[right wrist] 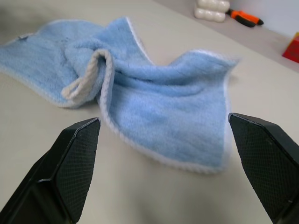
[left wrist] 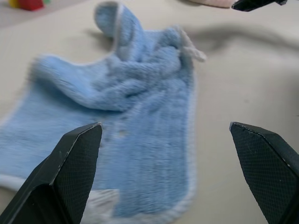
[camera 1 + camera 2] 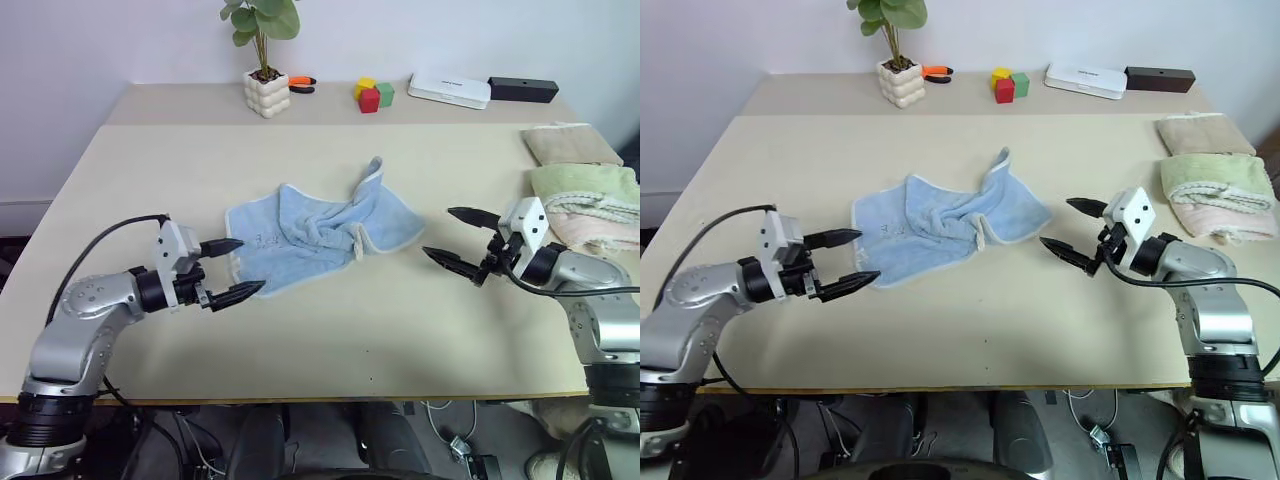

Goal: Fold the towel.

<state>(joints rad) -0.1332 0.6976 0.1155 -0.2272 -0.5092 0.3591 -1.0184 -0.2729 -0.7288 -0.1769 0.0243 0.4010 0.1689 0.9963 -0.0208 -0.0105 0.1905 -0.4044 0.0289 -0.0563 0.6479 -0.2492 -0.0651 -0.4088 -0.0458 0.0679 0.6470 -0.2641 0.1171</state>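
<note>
Left claw [image 3: 232,268] spread wide, holding nothing, just beside the near-left edge of your towel [image 3: 305,233]. You see the towel crumpled mid-surface [image 3: 330,330], one corner raised toward the far side. Right claw [image 3: 462,240] stands wide and empty near its right edge, apart from the cloth.

no readable text, labels or numbers anywhere; the towel [image 3: 315,232] has a small dark embroidered mark, too small to read; white box [image 3: 449,90] at the table's far edge shows a faint, illegible mark
</note>
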